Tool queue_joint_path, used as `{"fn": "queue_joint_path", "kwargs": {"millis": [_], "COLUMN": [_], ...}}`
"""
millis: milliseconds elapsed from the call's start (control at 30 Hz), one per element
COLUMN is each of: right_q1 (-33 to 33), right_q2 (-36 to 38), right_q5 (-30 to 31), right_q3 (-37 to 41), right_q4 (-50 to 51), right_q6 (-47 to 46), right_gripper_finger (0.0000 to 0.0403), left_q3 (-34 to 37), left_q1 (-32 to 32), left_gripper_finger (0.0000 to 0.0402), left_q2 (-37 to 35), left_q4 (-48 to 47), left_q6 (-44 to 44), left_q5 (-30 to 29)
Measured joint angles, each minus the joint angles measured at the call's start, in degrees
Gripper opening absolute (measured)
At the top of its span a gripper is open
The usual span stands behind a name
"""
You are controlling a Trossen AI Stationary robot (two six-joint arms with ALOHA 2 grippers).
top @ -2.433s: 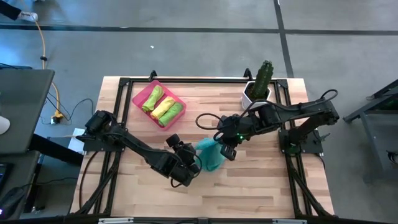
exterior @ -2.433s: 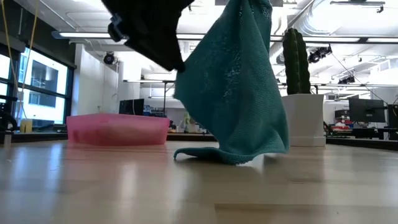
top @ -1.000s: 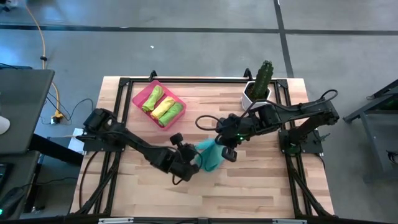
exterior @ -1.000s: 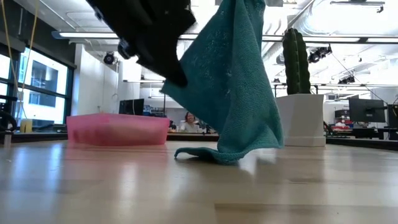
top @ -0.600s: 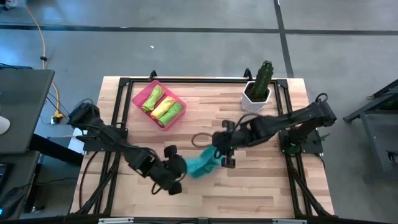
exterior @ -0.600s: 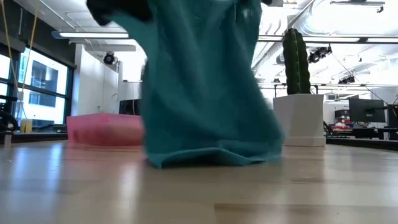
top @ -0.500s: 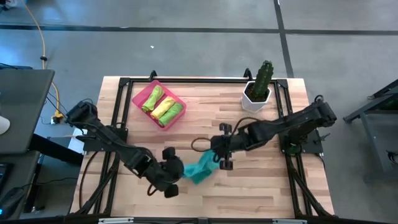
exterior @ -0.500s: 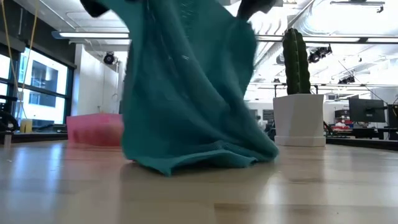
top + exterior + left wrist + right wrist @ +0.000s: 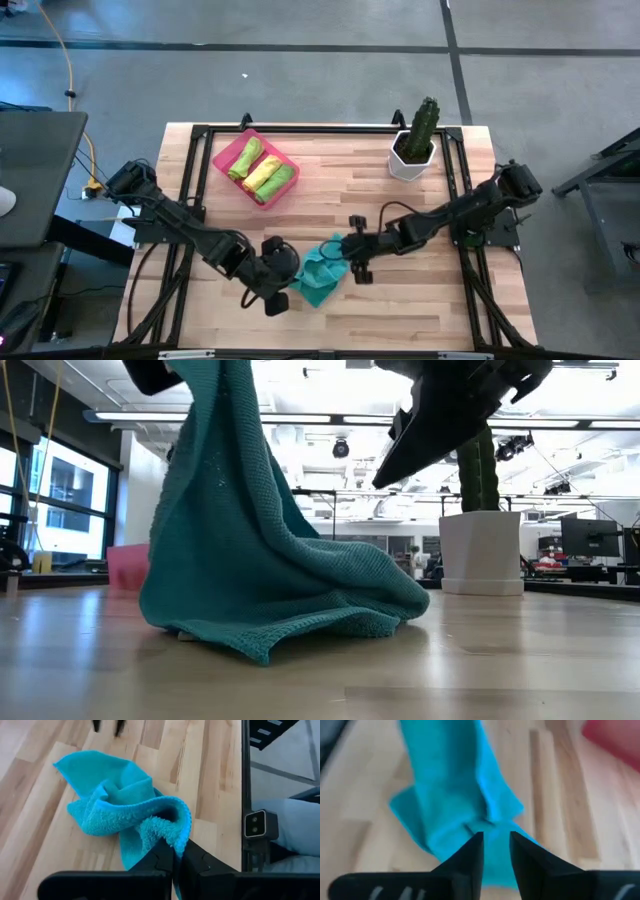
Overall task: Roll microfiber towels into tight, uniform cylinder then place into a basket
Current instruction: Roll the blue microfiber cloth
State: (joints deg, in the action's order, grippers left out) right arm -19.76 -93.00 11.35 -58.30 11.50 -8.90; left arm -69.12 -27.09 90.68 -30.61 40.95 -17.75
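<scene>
While one corner of a teal towel (image 9: 318,277) is pinched between the closed fingers of the left gripper (image 9: 176,856), the rest of the cloth is draped in loose folds onto the wooden table (image 9: 400,310), toward the front edge and a little left of centre. Seen from table height, the teal towel (image 9: 250,580) is held up at its left side and spread in a rumpled heap below, its lower edge resting on the boards. The right gripper (image 9: 495,847) is poised just above the cloth's other side with its fingers parted by a narrow gap; nothing is gripped between them, and the fabric is seen lying beneath the tips. From overhead, the two arms are met over the towel, the left gripper (image 9: 275,290) at its left edge and the right gripper (image 9: 355,262) at its right. The pink basket (image 9: 222,156) is set at the back left of the table, well apart from both grippers, with a yellow rolled towel (image 9: 262,173) laid between two lime green rolled towels (image 9: 245,157). A potted cactus (image 9: 420,135) is stood at the back right.
</scene>
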Motion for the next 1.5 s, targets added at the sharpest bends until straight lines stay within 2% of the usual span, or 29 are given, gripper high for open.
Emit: {"fn": "queue_joint_path", "kwargs": {"millis": [100,267,400,533,600,733,1033,1500], "right_q1": [-0.88,-1.22,-1.12,-1.14,-1.19,-0.6,0.7,1.41], "right_q2": [-0.1,-2.13,-6.75,-13.89,-16.72,-20.04,-21.43,-21.43], "right_q5": [0.87,2.8,5.1,5.68,7.91,11.99,12.2,12.16], "right_q3": [4.19,10.16,12.11,12.21,12.21,12.21,12.21,12.19], "right_q4": [-11.74,-30.13,-40.59,-49.54,-52.61,-54.65,-54.35,-53.96], "right_q6": [1.95,3.34,-0.57,1.18,2.69,2.88,1.43,1.37], "right_gripper_finger": [0.0109,0.0146,0.0153,0.0153,0.0153,0.0153,0.0151,0.0059], "left_q3": [0.0,0.01,0.02,0.02,0.02,0.02,0.03,-0.07], "left_q1": [0.83,1.85,2.79,3.8,4.11,4.22,4.17,2.58], "left_gripper_finger": [0.0,0.0,0.0,0.0,0.0,0.0,0.0,0.0], "left_q2": [0.02,0.02,0.02,0.02,0.02,0.03,0.06,-2.45], "left_q4": [0.0,0.11,0.77,0.89,1.03,1.03,4.68,8.91], "left_q6": [0.65,0.85,0.85,0.87,0.87,0.87,-0.03,-3.37], "left_q5": [2.51,2.56,2.35,3.23,4.26,5.09,5.19,3.77]}}
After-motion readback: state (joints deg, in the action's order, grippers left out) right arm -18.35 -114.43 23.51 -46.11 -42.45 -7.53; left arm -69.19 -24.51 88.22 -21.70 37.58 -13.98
